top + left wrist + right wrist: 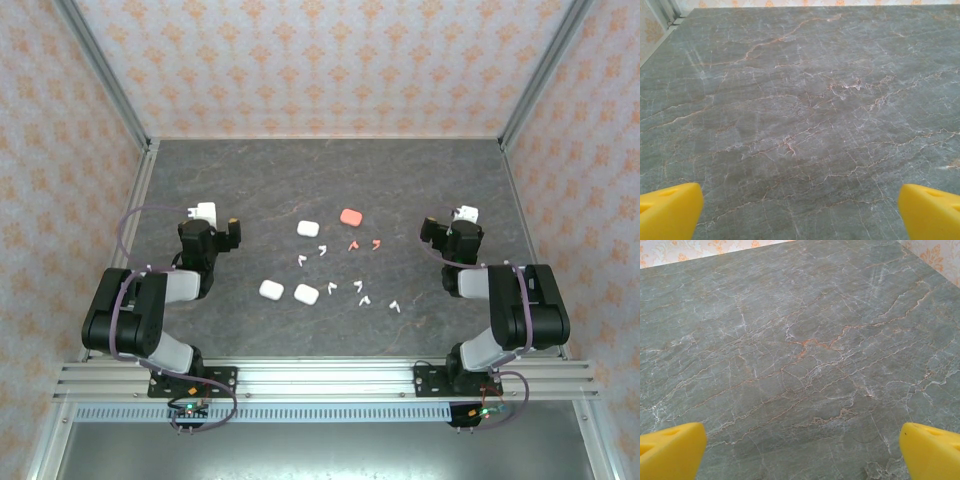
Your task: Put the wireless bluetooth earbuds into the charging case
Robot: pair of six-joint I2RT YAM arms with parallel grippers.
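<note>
I look down on a dark grey marble-patterned tabletop [400,180], veined white and rusty orange. Pale pink walls [320,60] with an orange damask motif close it in left, right and far. Silver metal posts [103,70] rise at the far corners, and a slotted aluminium rail [320,378] spans the near edge. The light is soft and even.

Veined grey table [800,100], left hand [800,217] spread wide
</note>
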